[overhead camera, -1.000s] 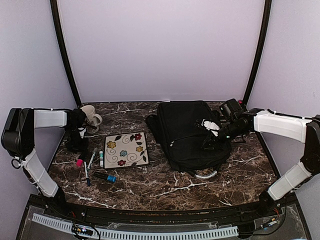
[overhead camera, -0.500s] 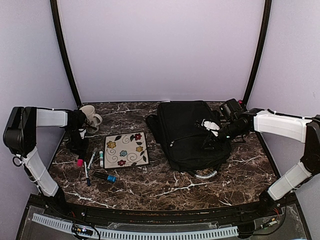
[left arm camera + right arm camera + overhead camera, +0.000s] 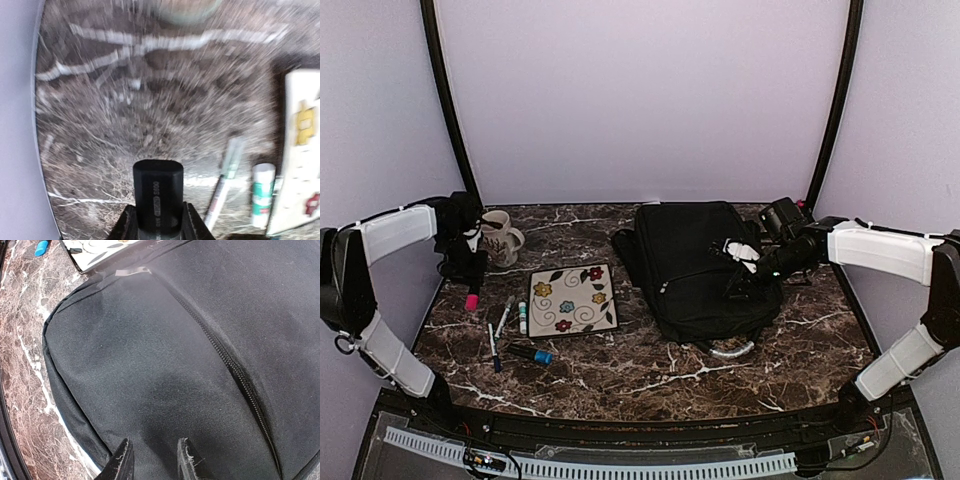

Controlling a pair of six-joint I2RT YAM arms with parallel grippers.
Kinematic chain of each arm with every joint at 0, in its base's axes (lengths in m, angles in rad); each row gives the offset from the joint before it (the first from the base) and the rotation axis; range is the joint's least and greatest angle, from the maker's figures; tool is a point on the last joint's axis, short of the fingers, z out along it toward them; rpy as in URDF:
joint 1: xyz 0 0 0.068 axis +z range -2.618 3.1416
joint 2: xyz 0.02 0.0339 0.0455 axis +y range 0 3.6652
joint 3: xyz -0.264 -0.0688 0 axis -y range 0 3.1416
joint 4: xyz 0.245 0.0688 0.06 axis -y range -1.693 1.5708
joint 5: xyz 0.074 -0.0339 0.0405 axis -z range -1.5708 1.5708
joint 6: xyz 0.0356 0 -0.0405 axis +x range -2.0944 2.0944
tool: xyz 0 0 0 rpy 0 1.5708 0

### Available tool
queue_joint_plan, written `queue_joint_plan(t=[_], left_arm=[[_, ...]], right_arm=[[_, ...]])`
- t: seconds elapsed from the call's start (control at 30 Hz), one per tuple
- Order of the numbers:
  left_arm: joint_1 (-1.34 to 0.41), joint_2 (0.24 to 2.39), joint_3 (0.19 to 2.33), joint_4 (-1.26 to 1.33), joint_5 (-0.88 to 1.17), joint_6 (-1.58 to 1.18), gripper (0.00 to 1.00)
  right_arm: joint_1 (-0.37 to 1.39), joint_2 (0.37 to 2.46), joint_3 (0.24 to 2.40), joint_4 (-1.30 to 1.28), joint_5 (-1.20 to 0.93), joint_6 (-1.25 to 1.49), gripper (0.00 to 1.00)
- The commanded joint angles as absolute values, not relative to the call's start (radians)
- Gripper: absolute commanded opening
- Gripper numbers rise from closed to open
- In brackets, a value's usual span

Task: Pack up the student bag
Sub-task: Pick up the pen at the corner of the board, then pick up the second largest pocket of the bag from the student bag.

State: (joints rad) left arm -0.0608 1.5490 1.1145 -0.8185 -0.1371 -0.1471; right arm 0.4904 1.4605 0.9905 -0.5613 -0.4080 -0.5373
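Marker pickup at left; student bag [image 3: 705,265] looks still zipped.
Left jaws clamp a black marker [image 3: 157,195], pink cap down, clear of the table [image 3: 650,370]. Right jaws stand part open against the bag's front, gripping nothing visible. Bag lies flat, right of centre, beside the floral tile [image 3: 572,299]. Next, likely: unzip, carry marker across.

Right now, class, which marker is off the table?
The pink-capped marker, gripped by the left gripper; the other pens lie on the marble table beside the floral plate.
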Motion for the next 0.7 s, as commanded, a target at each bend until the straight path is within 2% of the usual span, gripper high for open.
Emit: queue_joint_plan(t=[0.0,0.2,0.37,0.67], left_arm=[[-0.153,1.42,1.229,-0.895,-0.076,-0.164,0.18],[-0.374,1.348,1.258,-0.668,0.093,-0.15,0.14],[-0.467,1.353,1.241,-0.46,0.251,-0.154,0.13],[-0.69,1.462,1.224,-0.154,0.3,-0.178,0.12]], right_arm=[[0.489,1.453,0.99,-0.555,-0.397,-0.536,0.3],[0.476,1.437,1.04,-0.558,-0.29,-0.528,0.33],[0.469,1.463,1.053,-0.522,-0.16,-0.556,0.37],[0.456,1.554,1.113,-0.497,-0.087,-0.582,0.4]])
